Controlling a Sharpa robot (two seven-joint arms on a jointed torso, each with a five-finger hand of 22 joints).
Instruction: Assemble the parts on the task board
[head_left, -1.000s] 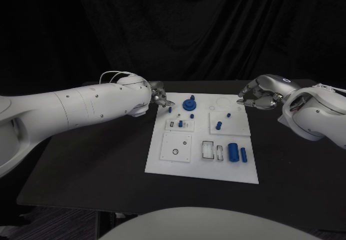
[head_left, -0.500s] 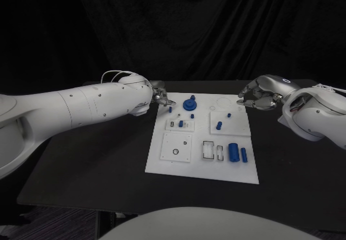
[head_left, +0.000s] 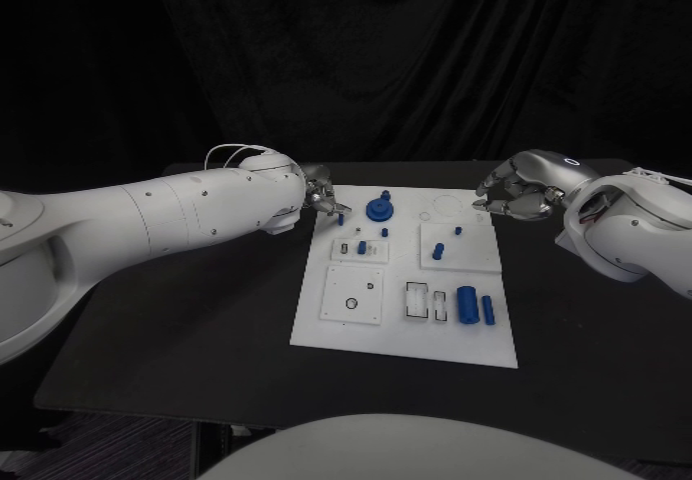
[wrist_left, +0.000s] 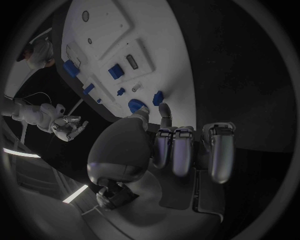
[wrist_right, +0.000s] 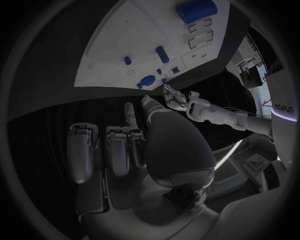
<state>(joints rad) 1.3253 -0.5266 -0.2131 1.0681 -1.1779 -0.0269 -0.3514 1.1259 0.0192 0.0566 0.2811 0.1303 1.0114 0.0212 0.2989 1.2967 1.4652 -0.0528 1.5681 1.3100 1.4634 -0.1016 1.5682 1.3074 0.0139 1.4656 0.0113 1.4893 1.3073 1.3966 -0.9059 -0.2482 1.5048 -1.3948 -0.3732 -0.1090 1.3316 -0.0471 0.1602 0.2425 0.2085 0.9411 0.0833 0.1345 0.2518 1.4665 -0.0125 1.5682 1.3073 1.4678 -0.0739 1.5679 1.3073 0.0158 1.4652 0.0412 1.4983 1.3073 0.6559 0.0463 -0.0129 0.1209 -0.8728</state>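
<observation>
White rectangular task board (head_left: 407, 340) lying flat mid-table, long side running away from the robot, on black table (head_left: 188, 330). Raised square plates set into it: one near the front-left corner with a small dark ring, one behind it, one toward the right. Blue round gear-like part (head_left: 379, 209) with an upright stem standing near the far edge. Large blue cylinder (head_left: 466, 302) and a slimmer blue pin (head_left: 488, 309) lying side by side toward the near right, beside two rectangular slots. Small blue pegs (head_left: 436, 252) standing on the middle plates; exact seating too small to tell.

Left hand (head_left: 323, 196) over the board's far-left corner, fingers curled inward; fingertips near a small blue part (wrist_left: 158, 97) at the board edge in the left wrist view. Contact or grip on it: cannot tell.

Right hand (head_left: 513, 193) off the board's far-right corner, above bare table, fingers curled in with nothing visible between them; in the right wrist view index finger and thumb reaching out from the palm.

Wide bare table left and right of the board, and a strip in front of it. Near half of the board free of both arms.
</observation>
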